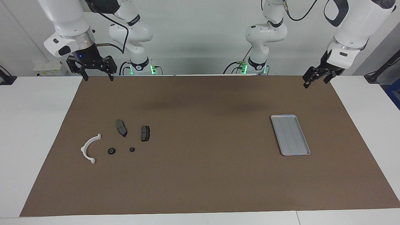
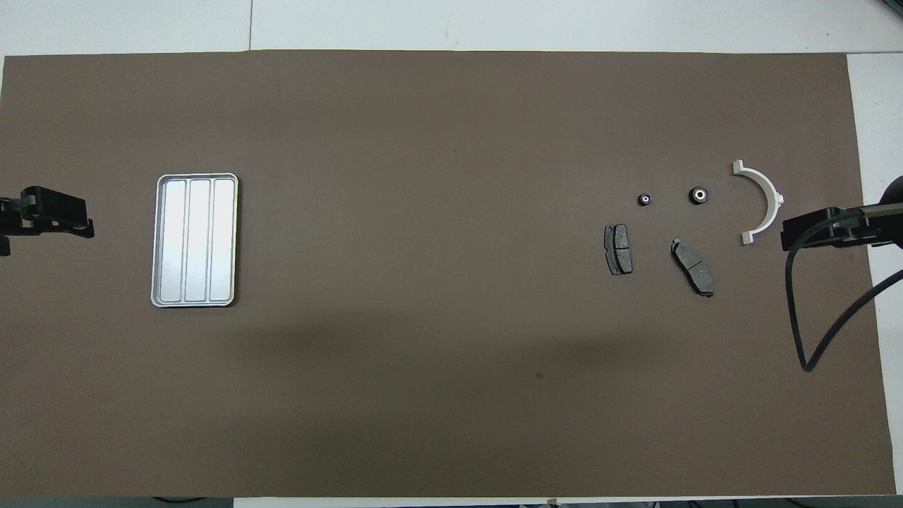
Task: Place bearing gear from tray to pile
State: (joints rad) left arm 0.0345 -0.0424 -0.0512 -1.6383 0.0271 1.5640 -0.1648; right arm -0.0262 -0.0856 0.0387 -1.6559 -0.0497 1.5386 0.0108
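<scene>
Left arm: raised over the mat's edge at its own end; left gripper (image 1: 316, 78) points down, jaws apart, holding nothing.
Right arm: raised over the mat's edge at its own end; right gripper (image 1: 97, 72) points down, jaws wide apart, empty.
Surface: white surface (image 1: 37, 131) under a brown mat (image 1: 200, 175).
Tray: tray (image 1: 290, 135) lies toward the left arm's end, nothing in it.
Pile: white bracket (image 1: 89, 148), two brake pads (image 1: 121, 127) (image 1: 145, 133) toward the right arm's end.
Bearing gears: larger bearing gear (image 1: 111, 151) and smaller one (image 1: 132, 149) lie in the pile, farther from the robots than the pads.
Open room: bare mat between tray and pile.

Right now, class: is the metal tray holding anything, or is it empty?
Empty. The tray shows only its bare ribbed floor in both views; the two small round bearing gears lie on the mat among the pile.
</scene>
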